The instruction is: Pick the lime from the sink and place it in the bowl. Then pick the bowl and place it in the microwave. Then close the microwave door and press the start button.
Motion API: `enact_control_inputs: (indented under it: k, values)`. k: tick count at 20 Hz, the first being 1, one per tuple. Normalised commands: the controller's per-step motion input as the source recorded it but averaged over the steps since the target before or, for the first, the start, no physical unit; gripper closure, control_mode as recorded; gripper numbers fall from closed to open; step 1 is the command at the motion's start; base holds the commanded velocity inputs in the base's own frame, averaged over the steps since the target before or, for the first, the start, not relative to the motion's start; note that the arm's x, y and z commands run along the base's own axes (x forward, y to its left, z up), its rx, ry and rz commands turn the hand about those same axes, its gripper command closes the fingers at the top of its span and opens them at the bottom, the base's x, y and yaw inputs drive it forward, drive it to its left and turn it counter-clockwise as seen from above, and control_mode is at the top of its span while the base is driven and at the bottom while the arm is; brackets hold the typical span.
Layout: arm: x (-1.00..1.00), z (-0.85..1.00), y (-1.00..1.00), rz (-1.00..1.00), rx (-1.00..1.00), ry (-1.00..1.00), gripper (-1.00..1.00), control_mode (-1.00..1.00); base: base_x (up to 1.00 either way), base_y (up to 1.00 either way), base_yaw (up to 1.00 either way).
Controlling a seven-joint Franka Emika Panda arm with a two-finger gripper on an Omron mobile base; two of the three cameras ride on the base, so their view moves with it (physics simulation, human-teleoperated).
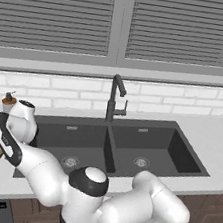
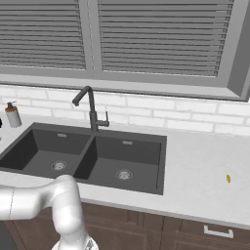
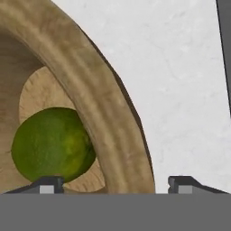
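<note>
Jaws spread wide astride the bowl (image 3: 97, 106) rim; we note the lime (image 3: 52, 143) inside it (counter (image 3: 180, 90) beside the bowl).

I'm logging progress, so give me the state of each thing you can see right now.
lime: lying inside the bowl, not held.
bowl: on the counter left of the sink, its rim between the open fingertips.
gripper: open, straddling the bowl's rim.
sink: both basins hold nothing.
faucet: not running.

Green lime (image 3: 52, 144), light-brown wood-grained bowl (image 3: 97, 103), dark grey sink (image 1: 116, 144), white counter (image 3: 180, 90).
</note>
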Motion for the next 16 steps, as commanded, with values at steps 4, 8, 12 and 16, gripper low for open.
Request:
enact_control_inputs:
  k: [4, 8, 12, 16]
  values:
    - [0.0, -0.11, 0.05, 0.0, 0.0, 0.0, 1.0, -1.0, 0.0, 0.0, 0.0]
    - [-0.01, 0.0, 0.0, 0.0, 0.02, -0.02, 1.0, -1.0, 0.0, 0.0, 0.0]
    - [-0.29, 0.0, -0.12, -0.02, 0.03, -0.03, 1.0, -1.0, 0.0, 0.0, 0.0]
    - [-0.56, 0.21, -0.42, -0.07, 0.03, -0.09, 1.0, -1.0, 0.0, 0.0, 0.0]
